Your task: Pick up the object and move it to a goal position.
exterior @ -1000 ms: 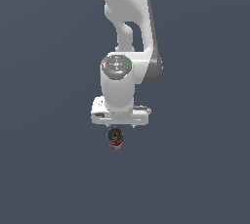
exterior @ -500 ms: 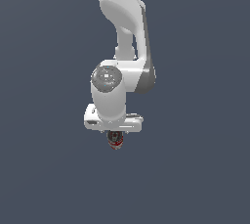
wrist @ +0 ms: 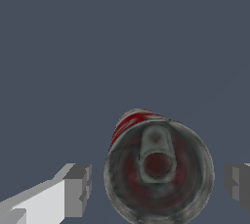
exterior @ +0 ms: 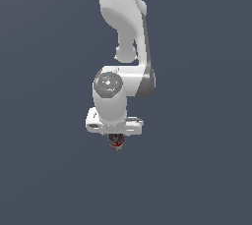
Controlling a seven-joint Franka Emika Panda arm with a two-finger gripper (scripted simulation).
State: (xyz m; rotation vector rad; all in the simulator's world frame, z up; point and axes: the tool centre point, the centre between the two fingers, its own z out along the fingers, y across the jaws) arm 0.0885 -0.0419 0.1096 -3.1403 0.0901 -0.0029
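Observation:
The can, small with a red-and-white label and a dark grey round top, stands just under my white hand in the exterior view. In the wrist view I look down on the can's top, with a strip of red label showing along one side. My gripper is open and straddles the can. One grey fingertip and the other stand on either side of it, each with a small gap to the can's wall. The upper part of the can is hidden in the exterior view.
The flat dark blue-grey ground fills both views. The white arm rises above the hand toward the top of the exterior view. No other object shows.
The hand has come down toward the can and shifted slightly to the exterior view's left. The can has stayed where it was and now shows less below the hand.

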